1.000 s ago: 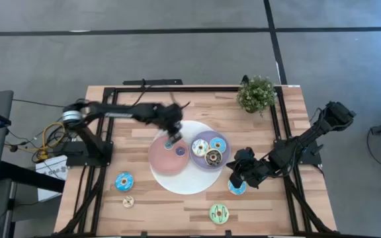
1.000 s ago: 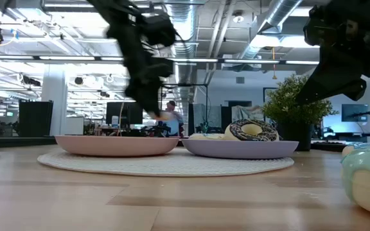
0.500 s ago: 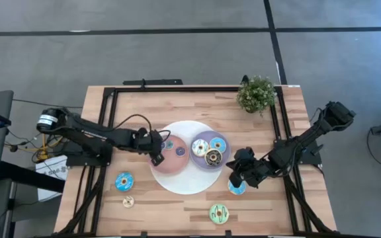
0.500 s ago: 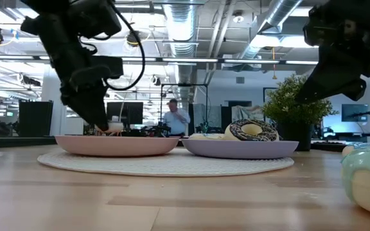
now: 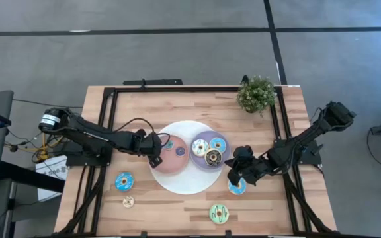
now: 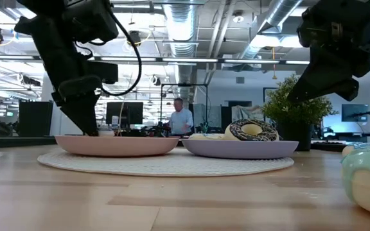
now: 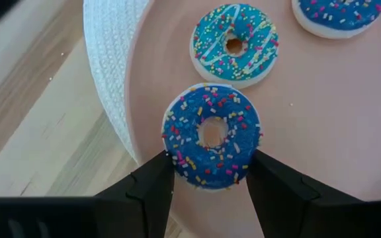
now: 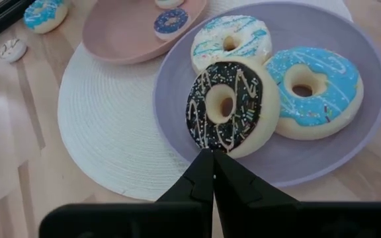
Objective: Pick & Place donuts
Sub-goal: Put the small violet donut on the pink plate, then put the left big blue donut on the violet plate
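My left gripper (image 5: 156, 158) (image 7: 211, 165) is at the left rim of the pink plate (image 5: 167, 166), shut on a dark blue sprinkled donut (image 7: 211, 135). A teal donut (image 7: 233, 45) and another dark blue one (image 7: 339, 13) lie flat in that plate. My right gripper (image 5: 233, 173) (image 8: 211, 165) hovers shut just off the purple plate (image 8: 356, 59), which holds a chocolate donut (image 8: 225, 109), a white one (image 8: 230, 41) and a blue one (image 8: 309, 89). Loose donuts on the table are blue (image 5: 124, 180), small tan (image 5: 128, 201), green (image 5: 218, 213) and blue (image 5: 237, 188). My left gripper pinches the dark blue donut by its outer edge (image 7: 169, 149), one finger (image 7: 154, 188) on each side of the ring. The fingers slant down from the table's left. The donut lies face up over the pink plate's left rim; whether it rests there or hangs clear, I cannot tell.
Both plates sit on a round white mat (image 5: 184, 182) in the table's middle. A potted plant (image 5: 256, 94) stands at the far right corner. Black frame rails (image 5: 111, 99) run along the table's sides. A person (image 6: 180, 119) stands in the room beyond.
My left arm has swung down and toward the table's left, from over the pink plate's middle to its left rim, and has hardly moved in the last half second. The teal donut still shows in the pink plate.
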### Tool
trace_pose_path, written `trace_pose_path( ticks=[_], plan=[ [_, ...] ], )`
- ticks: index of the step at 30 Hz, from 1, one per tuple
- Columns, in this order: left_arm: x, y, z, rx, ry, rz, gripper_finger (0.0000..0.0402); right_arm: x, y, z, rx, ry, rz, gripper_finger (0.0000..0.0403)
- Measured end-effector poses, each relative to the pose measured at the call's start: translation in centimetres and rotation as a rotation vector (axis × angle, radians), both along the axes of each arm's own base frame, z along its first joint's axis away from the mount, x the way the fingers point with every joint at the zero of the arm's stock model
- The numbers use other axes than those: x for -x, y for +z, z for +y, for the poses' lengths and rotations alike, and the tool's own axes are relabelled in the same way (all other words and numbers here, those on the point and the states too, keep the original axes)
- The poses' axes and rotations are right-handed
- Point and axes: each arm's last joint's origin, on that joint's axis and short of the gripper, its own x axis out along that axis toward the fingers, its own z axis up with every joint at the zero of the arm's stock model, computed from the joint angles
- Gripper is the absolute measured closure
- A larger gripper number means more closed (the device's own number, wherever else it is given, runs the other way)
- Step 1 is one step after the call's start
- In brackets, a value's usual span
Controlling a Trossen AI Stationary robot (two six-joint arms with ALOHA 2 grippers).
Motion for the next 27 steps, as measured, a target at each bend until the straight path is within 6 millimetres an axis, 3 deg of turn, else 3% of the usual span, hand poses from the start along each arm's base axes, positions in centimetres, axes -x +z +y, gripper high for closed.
trace_pose_path(
  ticks=[20,27],
  plan=[
    [0.0,0.0,-0.1,0.016,-0.053,0.019,0.0150,0.0,0.0,0.0,-0.003,0.002,-0.002,0.0401],
    [-0.6,2.8,0.0,-0.046,-0.005,-0.101,0.0157,0.0,0.0,0.0,-0.003,0.002,-0.002,0.0401]
  ],
)
